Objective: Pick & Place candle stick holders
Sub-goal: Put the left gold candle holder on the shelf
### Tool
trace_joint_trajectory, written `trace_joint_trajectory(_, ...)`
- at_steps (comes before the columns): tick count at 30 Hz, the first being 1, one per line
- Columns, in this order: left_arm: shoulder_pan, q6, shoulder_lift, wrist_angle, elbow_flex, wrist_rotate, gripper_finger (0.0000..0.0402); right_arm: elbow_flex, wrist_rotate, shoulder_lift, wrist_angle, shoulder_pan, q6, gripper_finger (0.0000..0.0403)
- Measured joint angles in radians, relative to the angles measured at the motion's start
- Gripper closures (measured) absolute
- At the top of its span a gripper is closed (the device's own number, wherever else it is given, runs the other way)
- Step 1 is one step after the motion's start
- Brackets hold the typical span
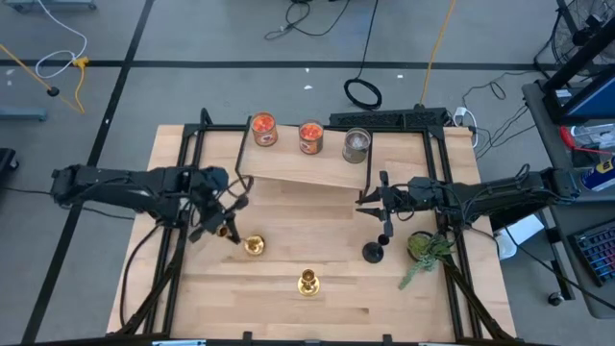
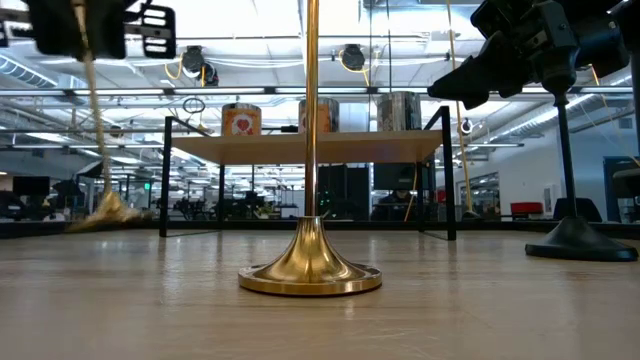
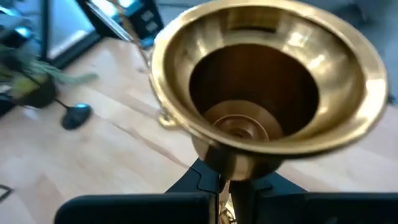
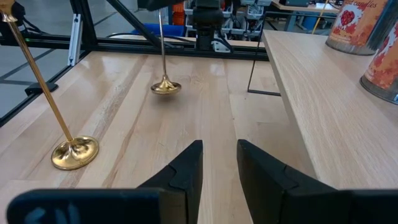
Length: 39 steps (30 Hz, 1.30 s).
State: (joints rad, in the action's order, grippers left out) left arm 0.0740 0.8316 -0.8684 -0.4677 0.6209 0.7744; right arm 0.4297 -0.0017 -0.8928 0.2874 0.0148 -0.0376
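Note:
My left gripper (image 1: 223,229) is shut on a brass candle stick holder (image 1: 253,246) at the table's left middle. The holder's open cup (image 3: 261,74) fills the left wrist view. A second brass holder (image 1: 308,282) stands upright on its round base (image 2: 311,270) near the front middle. The black holder (image 1: 374,252) stands on its base (image 2: 580,240) to the right of centre. My right gripper (image 1: 368,199) hovers open just behind the black holder, with nothing between its fingers (image 4: 186,168). My left gripper pinches the brass holder's slim stem right under the top cup (image 3: 227,171) between its two fingers. The fingers come from the table's left, slanting down, and lie across the stem. The holder hangs below them, slightly tilted, its flared base (image 4: 165,86) just above the wood.
A raised wooden shelf (image 1: 298,171) crosses the back of the table. It carries two orange jar candles (image 1: 264,130) and a grey one (image 1: 356,144). A small potted plant (image 1: 428,248) sits at the right edge. Bare wood lies between the holders.

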Motion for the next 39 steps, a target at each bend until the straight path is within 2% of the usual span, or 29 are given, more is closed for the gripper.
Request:
trace_joint_trajectory(7, 0.124, -0.03, -0.003, 0.092, 0.001, 0.023, 0.0388, 0.0, 0.0, 0.0, 0.0, 0.0, 0.0, 0.0309)
trace_joint_trajectory(11, 0.165, -0.106, -0.002, 0.141, 0.002, 0.03, 0.0388, 0.0, 0.0, 0.0, 0.0, 0.0, 0.0, 0.0307)
trace_joint_trajectory(17, 0.182, -0.223, -0.002, 0.192, 0.002, 0.046, 0.0388, 0.0, 0.0, 0.0, 0.0, 0.0, 0.0, 0.0309)
trace_joint_trajectory(23, 0.184, -0.258, 0.001, 0.257, 0.002, 0.061, 0.0388, 0.0, 0.0, 0.0, 0.0, 0.0, 0.0, 0.0308)
trace_joint_trajectory(33, 0.257, -0.604, 0.005, 0.374, 0.089, 0.059, 0.0388, 0.0, 0.0, 0.0, 0.0, 0.0, 0.0, 0.0309)
trace_joint_trajectory(39, 0.316, -0.713, 0.005, 0.382, 0.144, -0.017, 0.0388, 0.0, 0.0, 0.0, 0.0, 0.0, 0.0, 0.0307)
